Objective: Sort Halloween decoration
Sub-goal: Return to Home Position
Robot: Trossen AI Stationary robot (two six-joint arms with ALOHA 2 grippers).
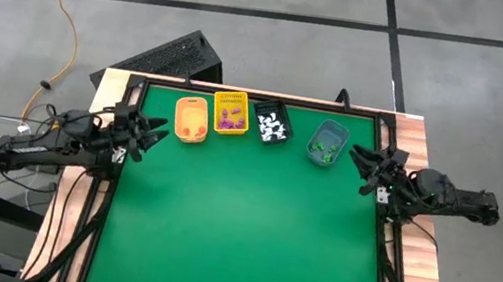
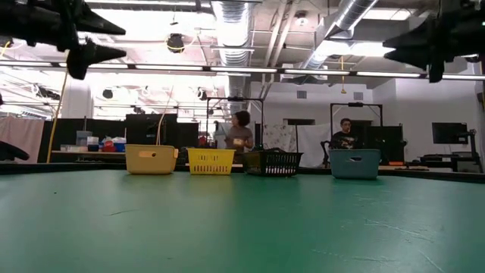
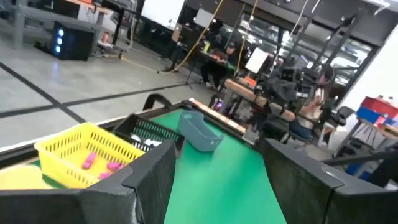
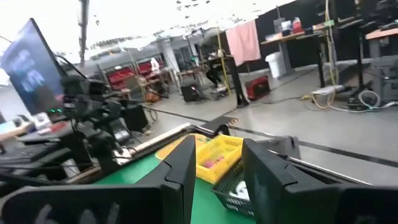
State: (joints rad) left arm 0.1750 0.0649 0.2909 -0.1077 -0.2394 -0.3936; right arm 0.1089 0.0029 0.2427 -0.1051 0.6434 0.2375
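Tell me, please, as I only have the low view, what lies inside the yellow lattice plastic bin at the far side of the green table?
Observer: The high view shows small purple plastic trinkets in that yellow lattice plastic bin.
Operator: Thank you; and its dark neighbour?
Observer: The black mesh plastic bin holds white plastic trinkets.
Operator: Are the arms carrying anything?
Observer: No; the left gripper and right gripper are open and empty, at opposite edges of the green table.

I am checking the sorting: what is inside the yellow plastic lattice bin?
The yellow plastic lattice bin holds small pink-purple trinkets, uncovered from above; their number and shapes cannot be told.
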